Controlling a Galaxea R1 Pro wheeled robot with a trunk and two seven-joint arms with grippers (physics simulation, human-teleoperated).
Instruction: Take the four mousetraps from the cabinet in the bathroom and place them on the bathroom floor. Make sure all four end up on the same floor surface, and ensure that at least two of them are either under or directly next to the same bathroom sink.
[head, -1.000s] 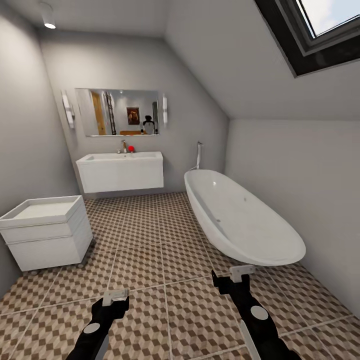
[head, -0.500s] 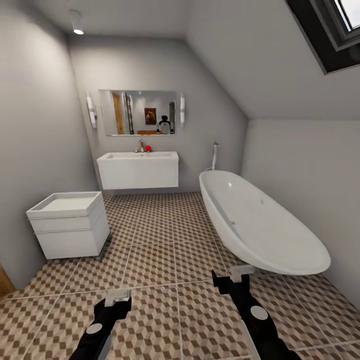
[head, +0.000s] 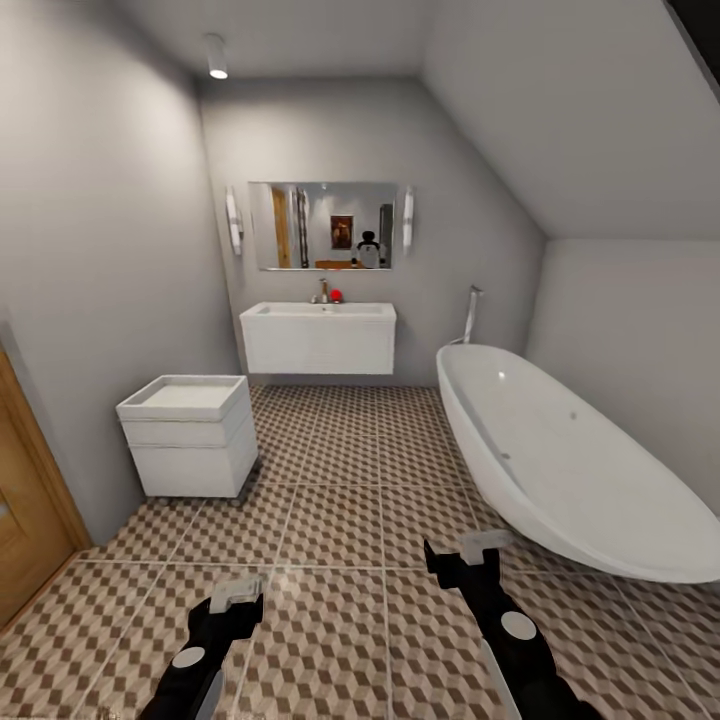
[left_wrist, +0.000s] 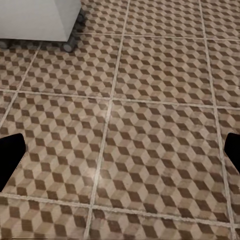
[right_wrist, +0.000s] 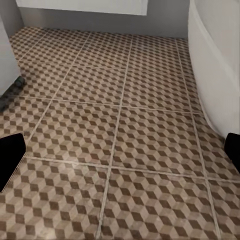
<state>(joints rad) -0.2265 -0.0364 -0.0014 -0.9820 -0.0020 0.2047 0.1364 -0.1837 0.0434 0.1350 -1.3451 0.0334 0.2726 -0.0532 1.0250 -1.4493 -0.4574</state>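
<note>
The mousetraps are out of view, and the cabinet stands at the left. The bathroom floor (head: 340, 520) of brown, beige and white cube-pattern tiles spreads in front of me. A white wall-hung sink (head: 318, 338) hangs on the far wall with bare floor under it. My left gripper (head: 235, 592) and right gripper (head: 470, 548) hover low over the near tiles. In the left wrist view the left gripper (left_wrist: 120, 155) is open, its dark fingertips (left_wrist: 10, 155) far apart over bare floor (left_wrist: 125, 125). The right gripper (right_wrist: 120, 152) is open too, with only tiles (right_wrist: 115, 130) between its fingertips (right_wrist: 10, 155).
A white boxy cabinet on castors (head: 190, 435) stands by the left wall. A large white bathtub (head: 560, 460) fills the right side. An orange-brown wooden door-like panel (head: 22, 500) shows at the left edge. A mirror (head: 322, 225) hangs above the sink.
The camera has turned left, so the whole picture has shifted right. The wooden panel has come into view at the left and the skylight has almost gone. Both grippers hold the same pose.
</note>
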